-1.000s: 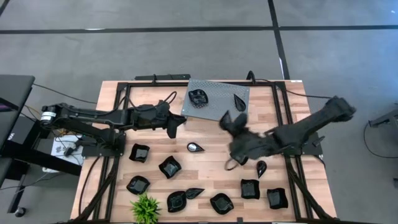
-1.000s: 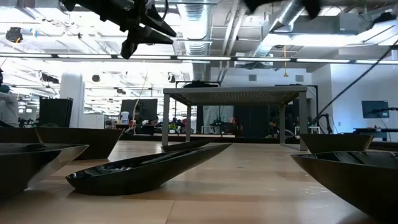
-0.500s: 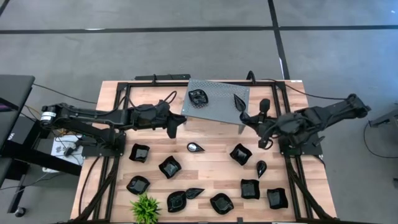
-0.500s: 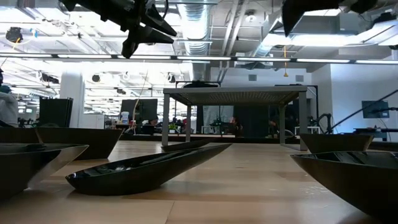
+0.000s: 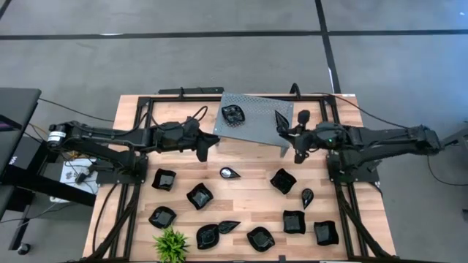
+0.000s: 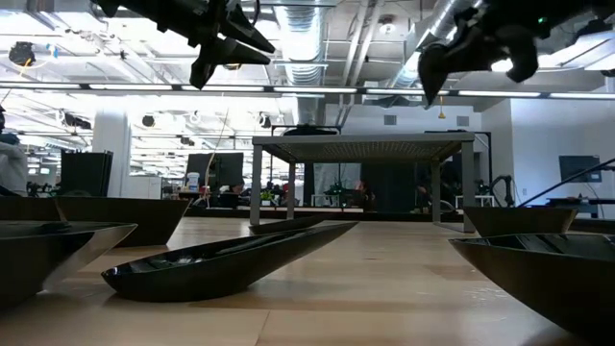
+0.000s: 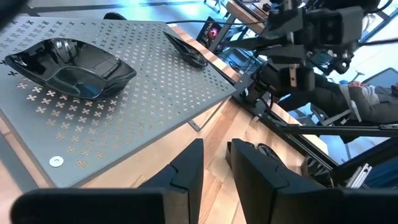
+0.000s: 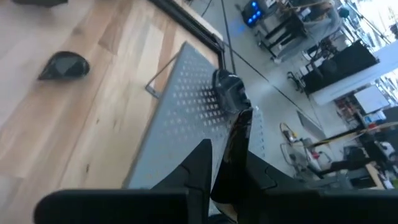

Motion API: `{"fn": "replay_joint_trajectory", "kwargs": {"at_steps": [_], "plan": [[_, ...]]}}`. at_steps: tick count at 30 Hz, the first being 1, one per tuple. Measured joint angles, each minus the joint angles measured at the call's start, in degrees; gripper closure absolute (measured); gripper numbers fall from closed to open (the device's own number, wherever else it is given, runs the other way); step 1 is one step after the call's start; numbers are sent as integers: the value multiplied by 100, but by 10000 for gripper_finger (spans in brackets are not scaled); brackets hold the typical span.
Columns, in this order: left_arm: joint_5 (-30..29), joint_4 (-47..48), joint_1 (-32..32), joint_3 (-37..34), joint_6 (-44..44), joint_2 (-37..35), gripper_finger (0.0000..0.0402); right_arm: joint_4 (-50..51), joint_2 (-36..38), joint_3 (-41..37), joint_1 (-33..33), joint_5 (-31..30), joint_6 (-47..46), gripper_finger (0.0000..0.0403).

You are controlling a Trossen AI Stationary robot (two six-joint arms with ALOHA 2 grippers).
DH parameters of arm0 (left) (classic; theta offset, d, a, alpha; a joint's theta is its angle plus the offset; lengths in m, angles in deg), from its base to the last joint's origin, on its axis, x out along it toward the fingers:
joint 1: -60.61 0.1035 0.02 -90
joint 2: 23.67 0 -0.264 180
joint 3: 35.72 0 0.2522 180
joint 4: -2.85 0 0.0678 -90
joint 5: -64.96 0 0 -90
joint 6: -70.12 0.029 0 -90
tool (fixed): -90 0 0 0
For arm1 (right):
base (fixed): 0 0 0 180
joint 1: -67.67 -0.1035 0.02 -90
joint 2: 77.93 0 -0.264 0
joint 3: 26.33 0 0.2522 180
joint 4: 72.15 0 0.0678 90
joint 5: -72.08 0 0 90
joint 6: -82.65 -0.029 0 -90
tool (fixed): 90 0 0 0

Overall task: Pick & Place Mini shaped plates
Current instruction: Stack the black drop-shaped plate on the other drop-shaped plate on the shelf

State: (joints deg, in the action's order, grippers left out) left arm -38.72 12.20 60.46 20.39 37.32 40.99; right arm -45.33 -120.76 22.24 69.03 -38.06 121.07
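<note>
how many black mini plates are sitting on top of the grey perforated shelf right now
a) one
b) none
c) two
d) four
c) two: the high view shows a wavy-edged plate near the left end of the grey perforated shelf and a narrow leaf-shaped plate near its right edge; every other plate lies on the wooden table.

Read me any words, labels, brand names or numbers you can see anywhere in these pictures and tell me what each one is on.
None can be read.
White object at the high view's left edge: a cut-off white mark, not readable.
Lit screens in the room behind, right wrist view: too blurred to read.
Mini shaped plates, grey perforated shelf and both arms: no lettering visible.
</note>
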Motion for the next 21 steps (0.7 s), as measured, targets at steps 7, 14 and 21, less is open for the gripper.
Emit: {"fn": "replay_joint_trajectory", "kwargs": {"at_steps": [7, 14, 21], "plan": [[0, -4, -2, 0, 103, 0, 318, -210, -314, 0, 913, 587, 71, 362], [1, -2, -2, 0, 149, 0, 318, -225, -639, 0, 1694, 1522, 70, 361], [2, 0, -17, 0, 149, 0, 318, -349, -900, 0, 2061, 1700, 215, 361]]}}
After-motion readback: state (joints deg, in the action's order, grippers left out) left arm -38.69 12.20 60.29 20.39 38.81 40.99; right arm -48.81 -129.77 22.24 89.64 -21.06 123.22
